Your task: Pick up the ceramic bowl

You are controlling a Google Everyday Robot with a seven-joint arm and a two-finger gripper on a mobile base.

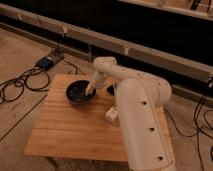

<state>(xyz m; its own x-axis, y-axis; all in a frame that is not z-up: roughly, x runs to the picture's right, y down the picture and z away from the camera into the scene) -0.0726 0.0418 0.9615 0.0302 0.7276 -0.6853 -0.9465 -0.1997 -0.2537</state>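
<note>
Glossy, round black ceramic bowl [75, 93] sits near the far edge of the wooden counter [75, 135]; gripper [90, 90] dips at its right rim, its grip impossible to tell

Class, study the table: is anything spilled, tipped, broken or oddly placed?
Nothing clearly stands out. The bowl sits upright on the table, with the gripper at its rim. Whether the white object nearby is tipped cannot be told.
</note>
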